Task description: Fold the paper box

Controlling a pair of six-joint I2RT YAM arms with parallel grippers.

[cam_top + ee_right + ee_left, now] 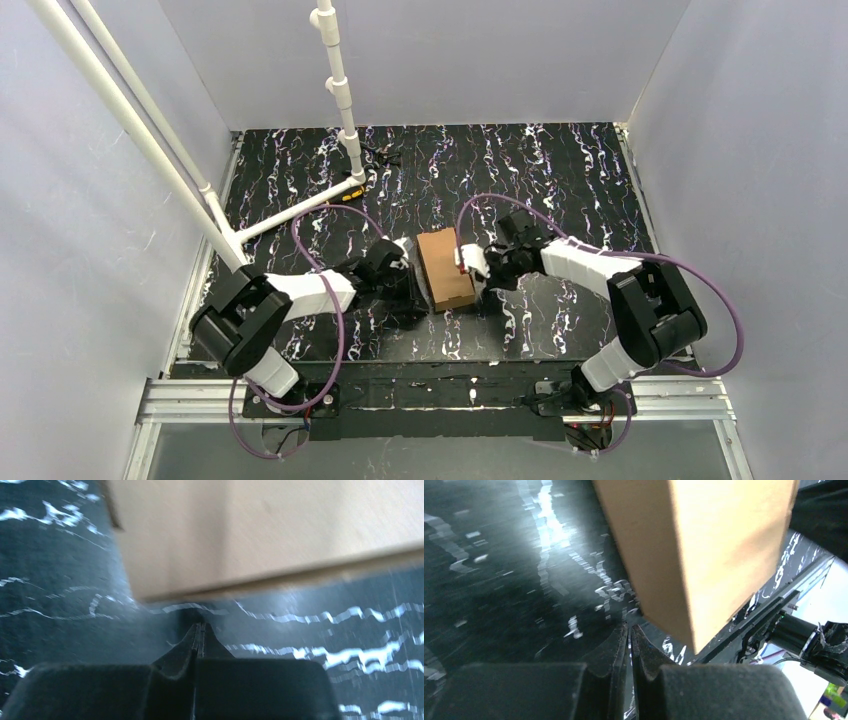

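Left claw (630, 630): fingers pressed together, nothing between them. Its tips sit low over the black marbled table (560, 180). The paper box (704, 555) stands directly ahead of these tips and slightly to their right, with one corner nearest them. Whether the tips touch the cardboard cannot be told from the wrist view.

Right claw (200, 629): fingers likewise pressed together and empty. The box fills the space just ahead of it, lower edge closest. Contact is again not resolvable.

Seen from above, the box lies between the two claws near the table's middle, one claw just beside each long side. It reads as a closed rectangular block with no flap standing up.

Probable reasons for this arrangement:
- Closed fingers give a narrow, stiff pusher, better suited to pressing a wall or tab than to gripping.
- Opposed claws brace the box so a push from one side does not slide it.
- Folding appears largely complete, and only seating of a tab may remain.

Count: two arms, two claws, one box. Farther out, beyond both claws, are one white pipe frame (340, 90) and one small dark-and-yellow object (352, 195) at its foot.
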